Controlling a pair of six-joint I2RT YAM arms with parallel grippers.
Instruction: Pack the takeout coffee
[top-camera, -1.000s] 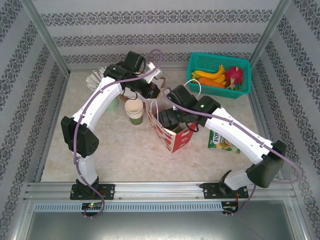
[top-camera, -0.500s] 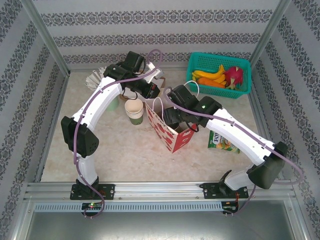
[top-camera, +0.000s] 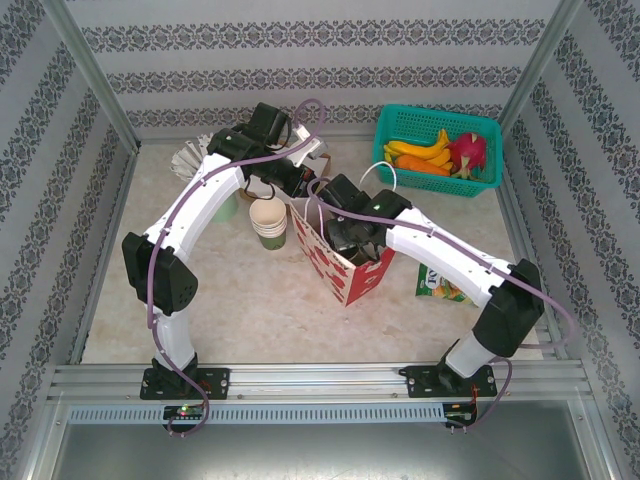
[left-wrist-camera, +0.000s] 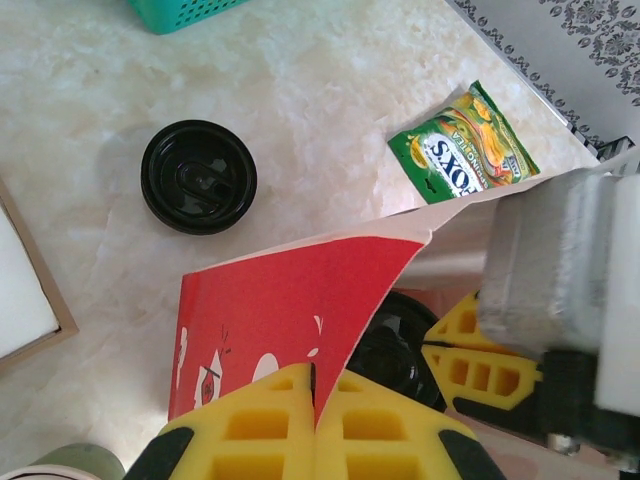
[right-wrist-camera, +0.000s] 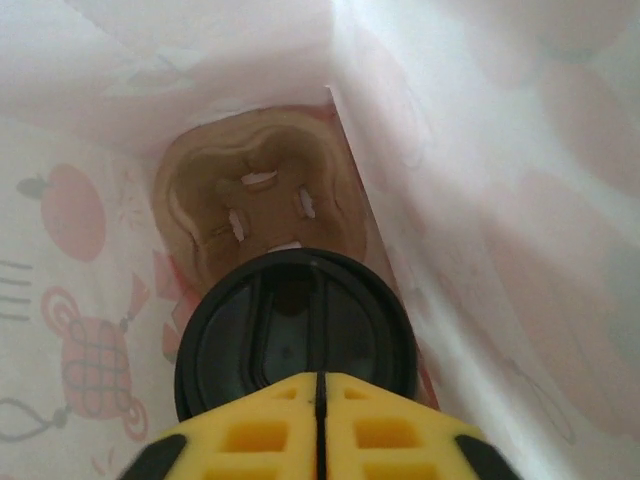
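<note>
Hold red bag (left-wrist-camera: 290, 300) rim pinched in left gripper (left-wrist-camera: 315, 400). Seeing right gripper (right-wrist-camera: 320, 400) clenched empty inside, over lidded cup (right-wrist-camera: 290, 340), apparently seated in carrier (right-wrist-camera: 180, 200). Lift straight up, clear of walls. Then fetch second cup (left-wrist-camera: 198, 177) from table (left-wrist-camera: 330, 90) for free hole (right-wrist-camera: 262, 205) at 12 o'clock.

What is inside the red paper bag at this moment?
A black lid sits next to an empty hole of the brown cardboard carrier. The lid covers its cup, and the carrier hides the bottom of the bag.
</note>
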